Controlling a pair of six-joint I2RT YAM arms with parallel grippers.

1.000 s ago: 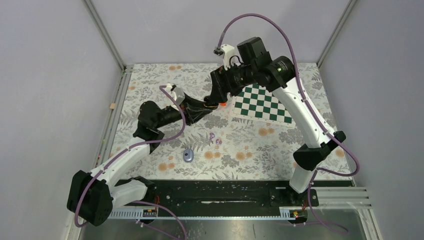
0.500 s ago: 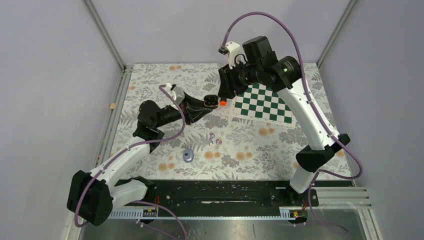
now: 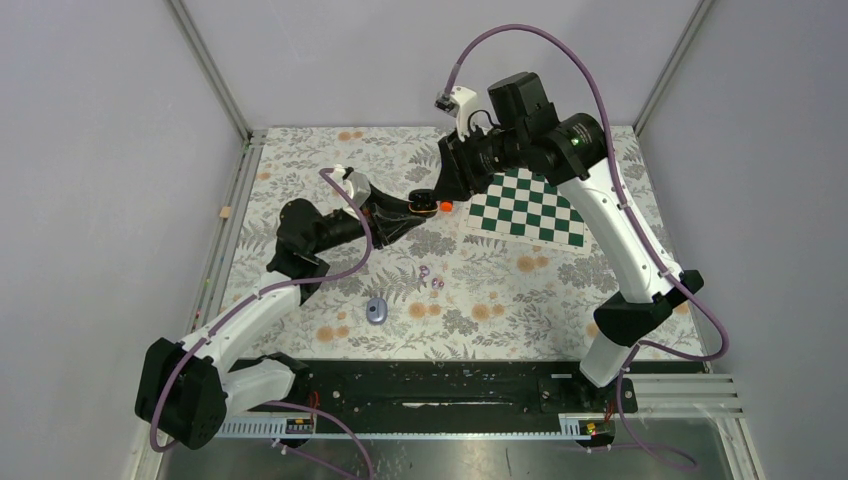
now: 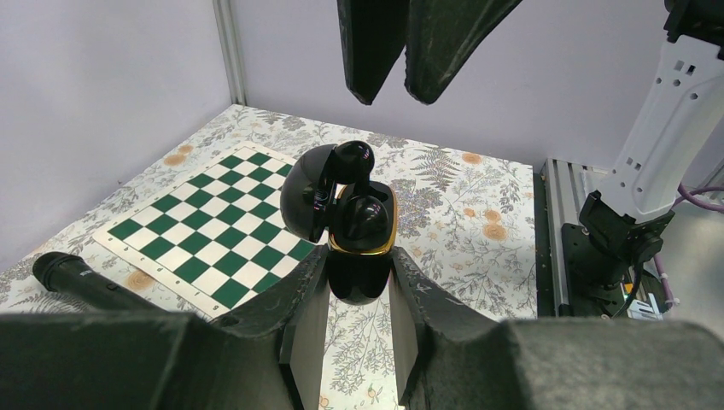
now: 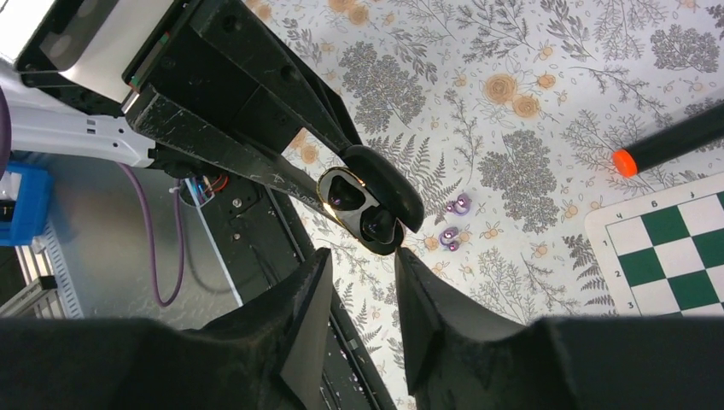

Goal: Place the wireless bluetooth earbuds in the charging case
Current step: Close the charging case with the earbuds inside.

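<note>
Black bean-sized earbuds (image 5: 378,224), two of them, sit in the wells of a glossy black oval charging case (image 4: 359,284) with a gold rim, its lid hinged open to one side. From the left wrist view the farther bud seems to stand a little proud of its well, though the angle is too poor to be sure. The left gripper (image 4: 356,260) has its fingers clenched on the lower body of that case, one pad on each side, and holds it up off the table with the opening turned towards the right arm. The right gripper (image 5: 362,256) hovers just beside the case's open face, its fingers parted by a narrow gap, with nothing between them and clear of the case. Down on the table, near the middle, two pale lilac earbuds (image 3: 424,271) lie close together, and a small lilac oval case (image 3: 376,311) rests nearer the arm bases, apart from them. A long black microphone with an orange end (image 5: 670,141) lies just beside a green-and-white chequered mat (image 3: 525,208) on the far right part of the table. A floral cloth (image 3: 500,300) of grey ferns and orange blooms covers the tabletop. Plain pale grey-lilac walls (image 3: 100,150) close in the cell on three sides, with aluminium posts (image 3: 205,65) at the far corners.
</note>
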